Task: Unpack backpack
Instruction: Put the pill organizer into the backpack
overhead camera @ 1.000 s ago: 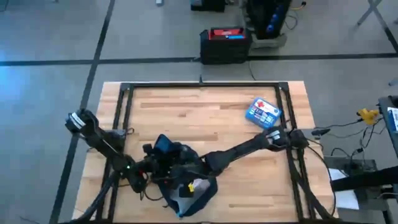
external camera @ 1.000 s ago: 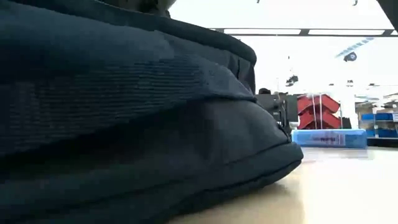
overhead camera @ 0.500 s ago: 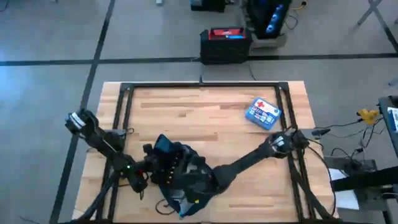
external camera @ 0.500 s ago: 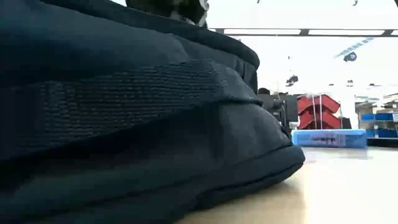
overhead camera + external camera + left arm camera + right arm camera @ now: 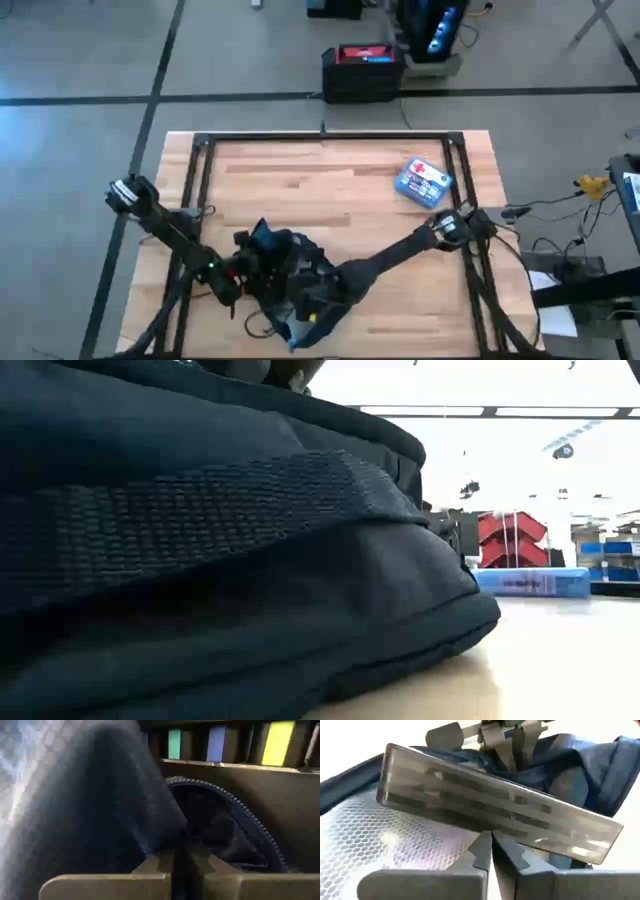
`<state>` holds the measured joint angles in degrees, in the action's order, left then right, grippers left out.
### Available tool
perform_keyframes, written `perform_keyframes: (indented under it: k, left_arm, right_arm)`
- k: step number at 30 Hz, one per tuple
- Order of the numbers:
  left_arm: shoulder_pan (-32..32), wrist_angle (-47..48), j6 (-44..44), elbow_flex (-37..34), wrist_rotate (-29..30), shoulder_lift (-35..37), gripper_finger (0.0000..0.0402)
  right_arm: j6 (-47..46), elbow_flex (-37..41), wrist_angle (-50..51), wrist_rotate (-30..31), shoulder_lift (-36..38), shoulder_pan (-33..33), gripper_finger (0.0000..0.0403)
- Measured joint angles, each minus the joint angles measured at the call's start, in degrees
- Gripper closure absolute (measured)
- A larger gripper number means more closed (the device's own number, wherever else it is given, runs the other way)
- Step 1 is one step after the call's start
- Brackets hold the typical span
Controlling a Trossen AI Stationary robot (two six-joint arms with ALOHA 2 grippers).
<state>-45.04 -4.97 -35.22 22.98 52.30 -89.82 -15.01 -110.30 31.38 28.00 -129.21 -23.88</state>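
The backpack (image 5: 290, 290) lies at the table's (image 5: 330, 180) near edge, left of centre, and fills most of the low view, hiding most of both arms there. The left gripper (image 5: 176, 862) is pinched together on backpack fabric beside the zipper. The right gripper (image 5: 490, 851) is closed inside the opening; whether it grips anything is unclear. A small blue-white box (image 5: 424, 181) sits well apart

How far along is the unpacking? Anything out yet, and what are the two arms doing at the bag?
Done: a small blue-white box lies on the wooden table, apart from the bag. In hand: the dark navy soft fabric backpack sits at the near edge; the left gripper is shut, pinching its fabric beside the zipper, while the right gripper, also shut, is at the opening by a clear flat plastic item. Left: whatever remains inside, which can't be seen.
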Motion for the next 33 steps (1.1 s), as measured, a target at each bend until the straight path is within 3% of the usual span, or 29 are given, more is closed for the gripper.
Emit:
perform_keyframes:
  k: [8,20,33]
  left_arm:
    - [0.07,-0.46,0.6,0.0,-0.23,-0.04,0.0402]
    - [1.19,-5.9,9.72,0.84,-1.36,-0.15,0.0402]
    - [1.82,-6.5,8.98,0.84,-2.31,-0.15,0.0402]
  right_arm:
    - [-4.1,0.0,5.86,-3.34,1.99,-0.02,0.0403]
    - [-0.45,0.45,-1.19,-4.08,1.14,1.24,0.0403]
    - [-0.89,2.29,-3.01,-3.75,0.78,1.54,0.0403]
